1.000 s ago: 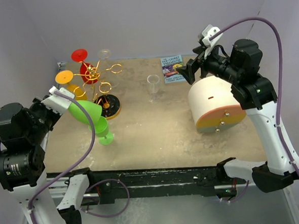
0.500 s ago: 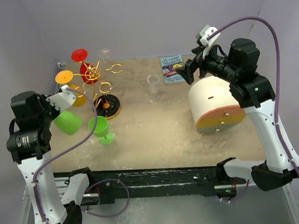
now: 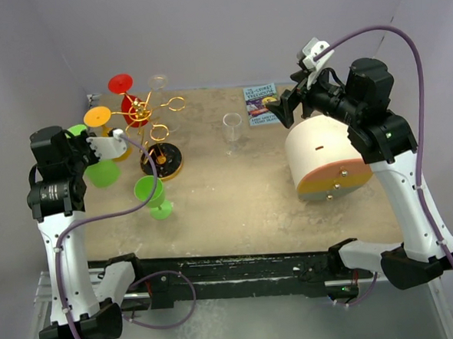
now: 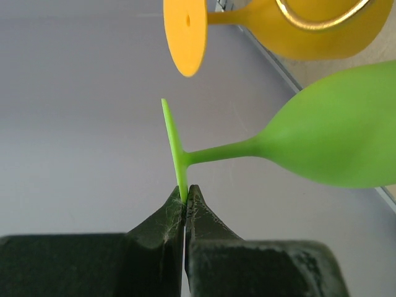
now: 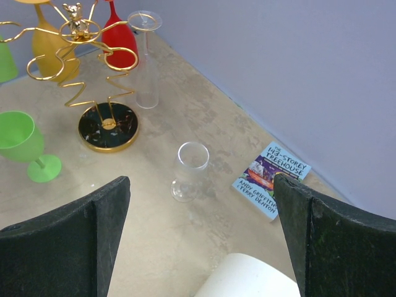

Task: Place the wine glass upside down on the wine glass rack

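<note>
My left gripper is shut on the rim of a green wine glass's foot. Its bowl hangs in the air just left of the wine glass rack, a gold wire stand on a black disc base. In the left wrist view the green bowl sits just below an orange glass hung in a gold loop. My right gripper is open and empty, high over the table's back right, to the right of a clear glass.
A red glass and a clear glass also hang on the rack. A second green glass stands upright in front of the base. A book lies at the back, and a large white cylinder is under the right arm.
My left arm has swung back with the green glass, from over the standing green glass to beside the rack's orange glass. The right arm has barely moved.
</note>
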`<state>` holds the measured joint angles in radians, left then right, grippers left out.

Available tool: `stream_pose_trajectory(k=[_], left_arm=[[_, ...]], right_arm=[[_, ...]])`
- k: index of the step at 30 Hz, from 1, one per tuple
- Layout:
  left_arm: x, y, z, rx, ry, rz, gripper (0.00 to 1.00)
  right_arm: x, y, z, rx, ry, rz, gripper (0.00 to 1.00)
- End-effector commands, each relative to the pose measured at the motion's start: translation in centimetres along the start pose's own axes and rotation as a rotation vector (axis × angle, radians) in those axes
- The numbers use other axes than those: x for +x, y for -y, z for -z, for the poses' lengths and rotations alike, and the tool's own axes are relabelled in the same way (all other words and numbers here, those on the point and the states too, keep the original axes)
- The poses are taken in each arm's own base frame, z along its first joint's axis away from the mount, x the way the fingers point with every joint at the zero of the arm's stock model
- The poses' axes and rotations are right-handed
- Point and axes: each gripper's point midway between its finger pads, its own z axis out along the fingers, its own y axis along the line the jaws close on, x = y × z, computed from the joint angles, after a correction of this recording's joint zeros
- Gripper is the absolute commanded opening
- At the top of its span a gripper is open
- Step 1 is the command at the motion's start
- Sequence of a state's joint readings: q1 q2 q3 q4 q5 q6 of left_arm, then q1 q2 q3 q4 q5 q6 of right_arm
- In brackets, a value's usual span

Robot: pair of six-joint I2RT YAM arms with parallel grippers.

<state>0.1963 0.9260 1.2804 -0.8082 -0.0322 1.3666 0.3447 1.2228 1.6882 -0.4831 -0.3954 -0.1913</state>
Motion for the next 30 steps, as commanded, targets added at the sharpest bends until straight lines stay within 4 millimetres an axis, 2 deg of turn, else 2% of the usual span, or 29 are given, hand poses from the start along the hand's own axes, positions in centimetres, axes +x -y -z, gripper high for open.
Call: stream_pose_trajectory(k=[1,6,14,19,30], left_arm=[[-2.8,-2.7,0.0,-0.080,0.149,-0.100,0.00],[-4.3,-2.2,-0.7,-0.046,0.223,-0.168,0.00],[-6.5,-2.7,-1.3,-0.052,0.327,-0.203,0.00],[-7.4,-2.2,-1.6,-0.031,0.370,-0.234,0.00],[-8.8,-2.5,-2.8,-0.016,0.400,-0.328,0.00]], right_arm=[[-1.3,0.1,0.5,0.001,0.049,0.030,1.00],[-1.3,0.0,0.6,-0.002,0.051,0.032,1.00],[-1.0,-0.1,0.4,-0.007,0.046,0.030,1.00],[-0.9,-0.2,0.2,-0.016,0.046,0.027,1.00],[-0.9,-0.3,0.1,-0.024,0.048,0.025,1.00]])
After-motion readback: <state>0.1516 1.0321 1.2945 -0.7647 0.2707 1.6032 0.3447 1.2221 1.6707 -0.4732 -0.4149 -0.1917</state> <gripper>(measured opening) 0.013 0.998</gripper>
